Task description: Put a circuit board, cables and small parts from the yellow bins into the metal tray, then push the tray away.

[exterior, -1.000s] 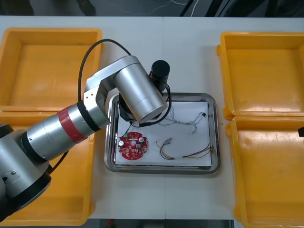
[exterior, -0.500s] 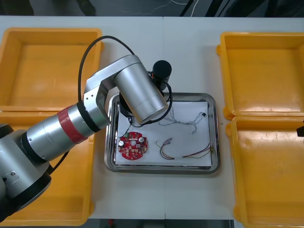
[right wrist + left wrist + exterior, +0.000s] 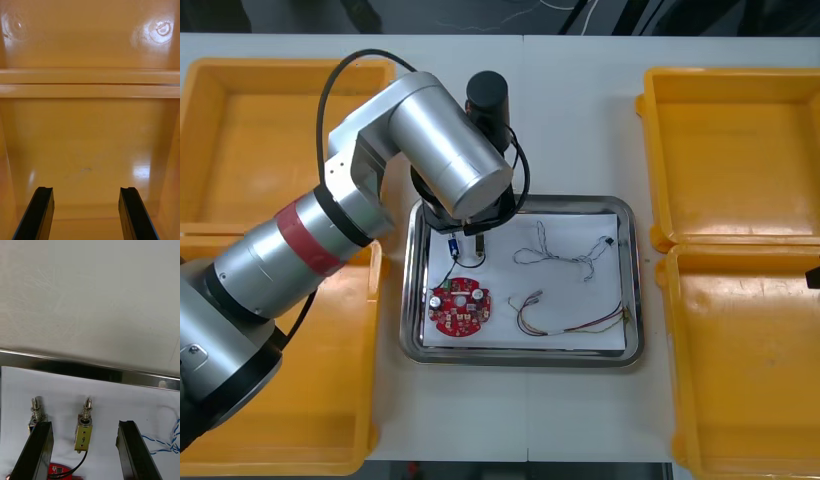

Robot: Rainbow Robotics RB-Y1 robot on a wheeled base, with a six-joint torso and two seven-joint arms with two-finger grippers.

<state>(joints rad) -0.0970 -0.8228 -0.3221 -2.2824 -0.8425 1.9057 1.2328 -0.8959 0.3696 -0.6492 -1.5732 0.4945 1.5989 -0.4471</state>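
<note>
Now the left gripper (image 3: 84, 424) hangs spread over the metal tray's (image 3: 90, 369) far left corner — its far rim lies crosswise just ahead; the right gripper (image 3: 85, 190), spread too, sits over a yellow bin (image 3: 90, 123).

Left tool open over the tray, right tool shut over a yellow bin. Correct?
No: the right tool is open, fingers apart over the yellow bin, per the right wrist view. The left tool is indeed open over the metal tray.

Front overhead, steeply down, wrist views close, left shares metal tray (image 3: 520, 358)
</note>
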